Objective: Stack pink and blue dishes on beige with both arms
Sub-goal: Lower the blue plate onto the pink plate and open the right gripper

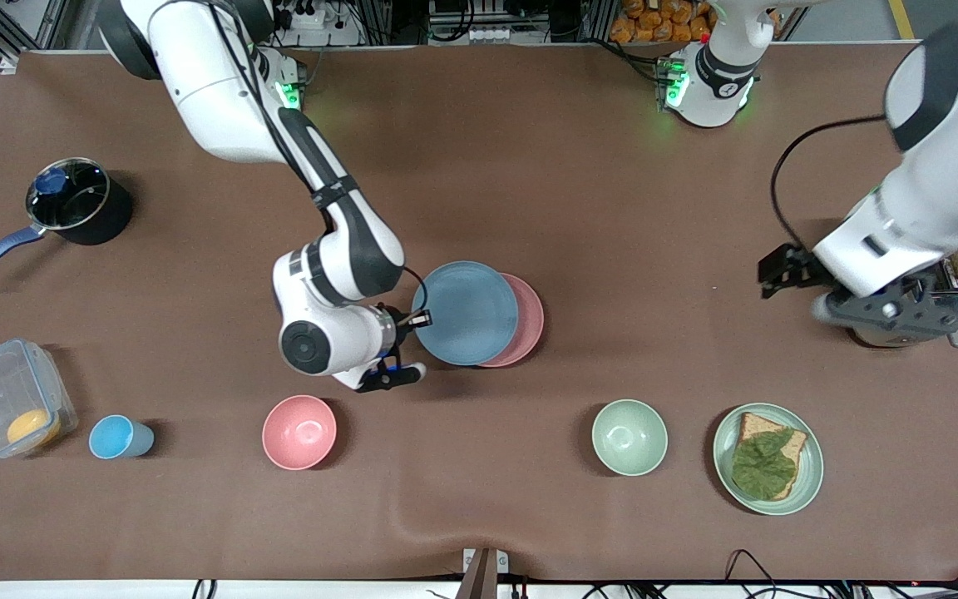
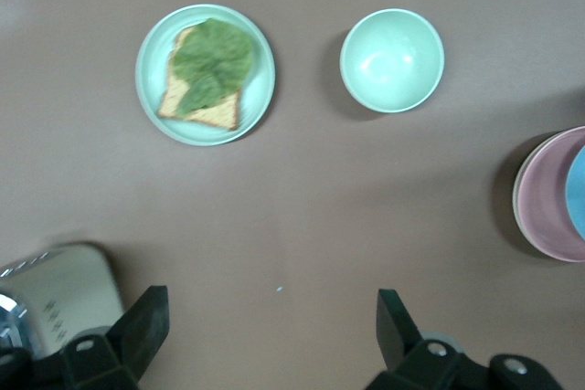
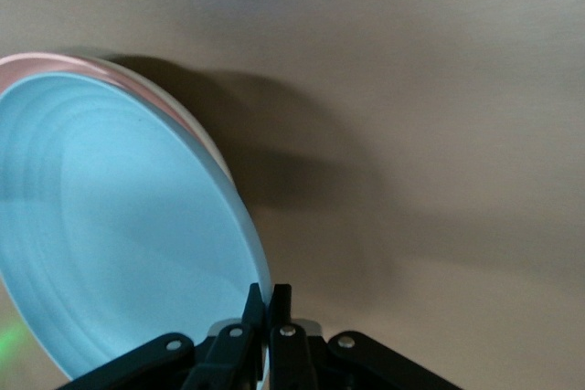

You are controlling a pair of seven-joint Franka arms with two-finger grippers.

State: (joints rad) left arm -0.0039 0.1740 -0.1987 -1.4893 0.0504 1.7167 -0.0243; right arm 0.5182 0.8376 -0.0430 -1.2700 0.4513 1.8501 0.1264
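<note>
Matte blue plate [image 1: 466, 313] sat in the right gripper [image 1: 422, 317], fingers pinched shut on its rim at the edge toward the right arm's end of the table. It was over the pink plate [image 1: 529, 320], offset so the pink showed as a crescent on the left arm's side; the right wrist view showed it tilted. Beige plate barely visible, just a rim under the pink one. Plates looked light, stiff and a bit slick, so a rim pinch was the only real hold, and one-sided grip probably lets it sag. Round, so no long axis; face up. Left gripper [image 2: 271, 317] hung fully spread and empty over bare table near the toaster [image 1: 928, 308], moving.
</note>
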